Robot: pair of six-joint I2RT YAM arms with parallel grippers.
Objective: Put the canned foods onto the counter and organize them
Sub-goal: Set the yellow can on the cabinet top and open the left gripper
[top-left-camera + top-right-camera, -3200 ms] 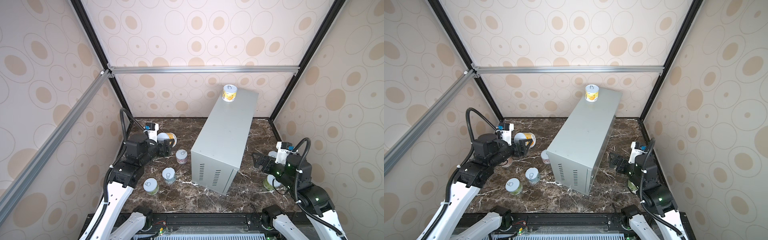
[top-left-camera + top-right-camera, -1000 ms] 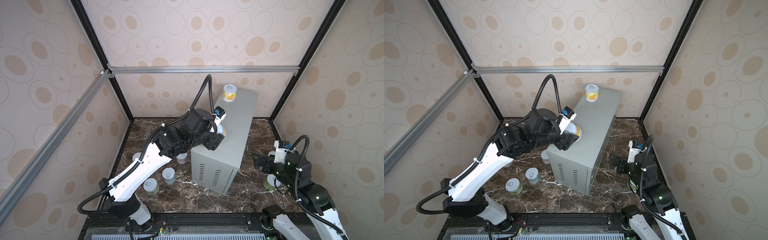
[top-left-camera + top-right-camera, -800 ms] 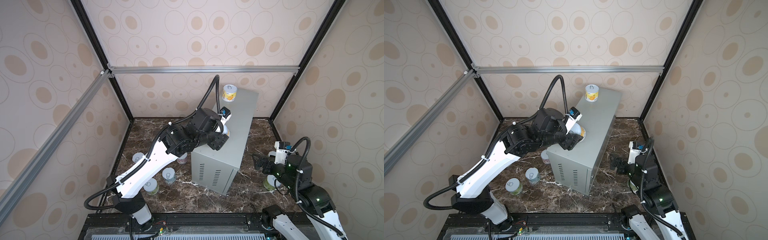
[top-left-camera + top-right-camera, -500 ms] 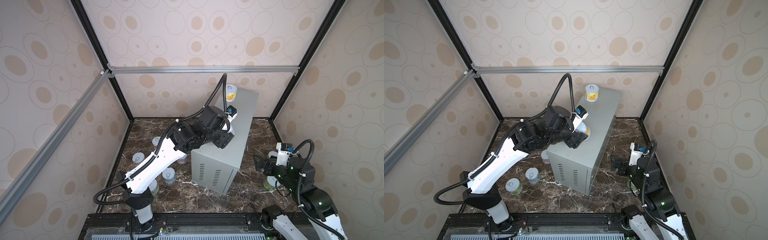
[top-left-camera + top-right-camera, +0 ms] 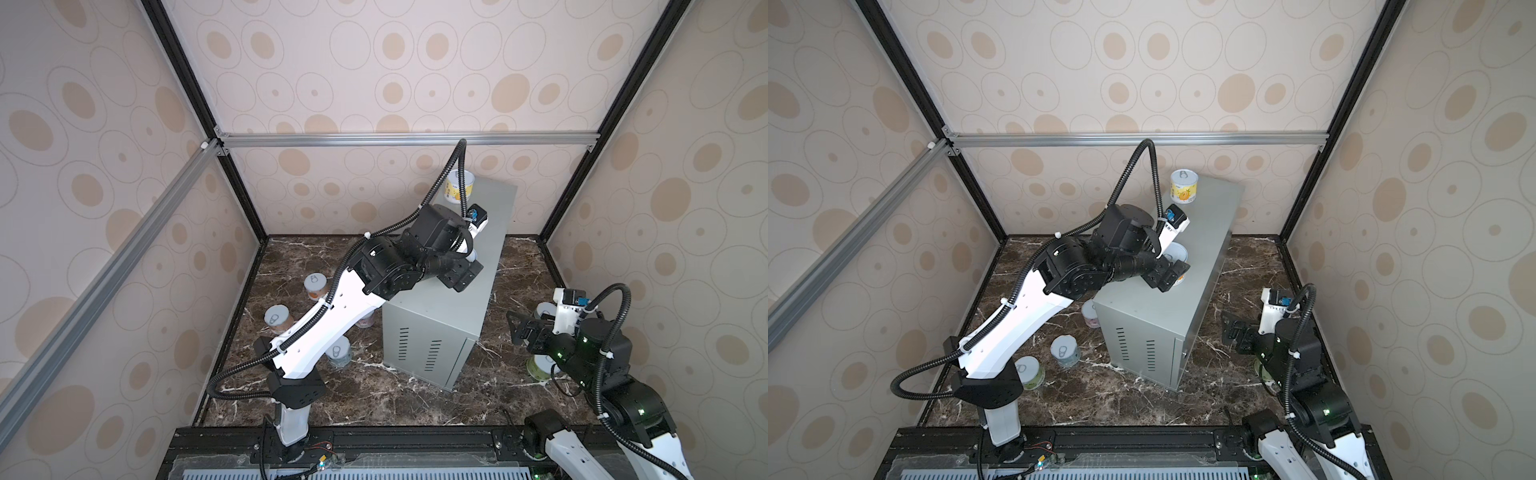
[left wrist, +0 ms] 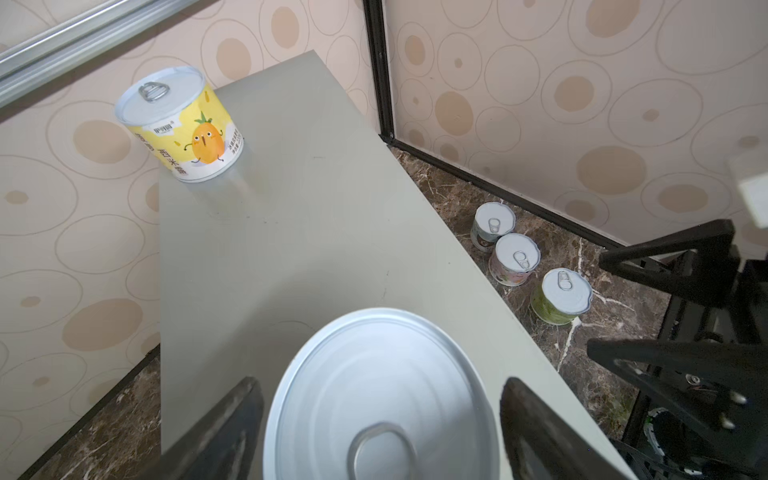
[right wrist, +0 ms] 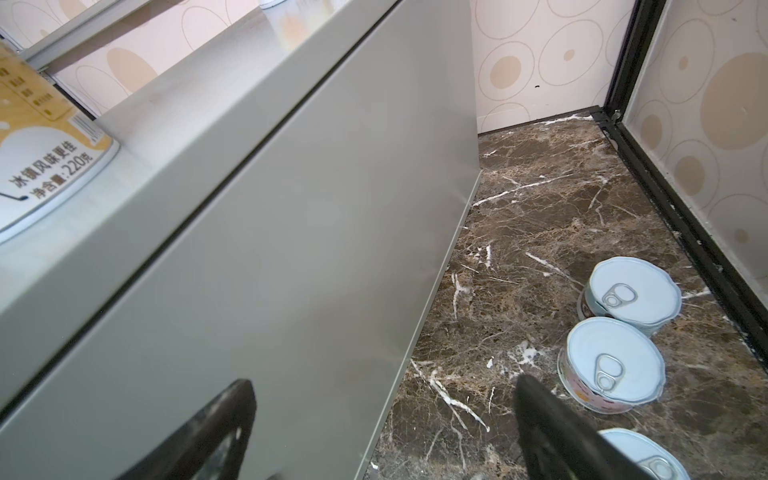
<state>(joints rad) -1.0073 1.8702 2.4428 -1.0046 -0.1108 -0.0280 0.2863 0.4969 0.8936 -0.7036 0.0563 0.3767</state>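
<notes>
**Second can stands on the counter, left fingers clear of it**

My left gripper (image 6: 380, 388) is over the counter (image 5: 1208, 224), roughly midway along its flat top, with a can (image 5: 1177, 253) upright between its fingers. In the left wrist view a thin gap shows on each side of the lid, so I read the jaws as spread and not pinching. The right wrist view shows the can's base flat on the top, so the counter carries it.

It stands well apart from the far can (image 5: 1184, 186), which sits at the back corner. I judge that spacing is deliberate: one at the back and one in the middle leaves room to fill in a tidy row.

My right gripper (image 7: 384, 384) hangs beside the counter's long side, jaws spread and empty, well above the floor cans (image 7: 611, 361) on that side. That puts it where it can take one without crossing the left arm. More cans (image 5: 1065, 351) stand on the floor (image 5: 1246, 266) on the left side, so most of the job remains.

Next I would back the left gripper away from the can, to the left. A twist could catch the lid and tip the can.
</notes>
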